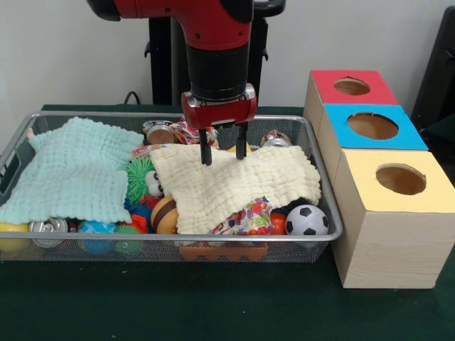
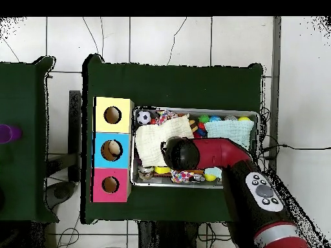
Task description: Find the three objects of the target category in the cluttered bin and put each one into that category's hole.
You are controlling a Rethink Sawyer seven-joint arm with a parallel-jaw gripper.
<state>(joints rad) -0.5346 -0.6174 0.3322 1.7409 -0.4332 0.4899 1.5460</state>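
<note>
Hovering jaws spread, tips touching cream cloth (image 1: 234, 185), wire bin (image 1: 323, 213)

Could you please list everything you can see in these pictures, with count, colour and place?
Bin: one, silver wire mesh, on the green table.
Cloths: two; a pale yellow cloth in the bin's middle, a mint cloth at its left end in the front view.
Football: one, black and white, front corner nearest the boxes.
Spiky ball: one, green, between the cloths.
Cans: several, silver, one front left under the mint cloth, others at the back.
Boxes: three, wooden, in a row beside the bin, each with a round hole; red top, blue top, yellow top.
Arm: one, red and black, above the bin.
Claw: one, black fingers open, tips at the yellow cloth.
</note>
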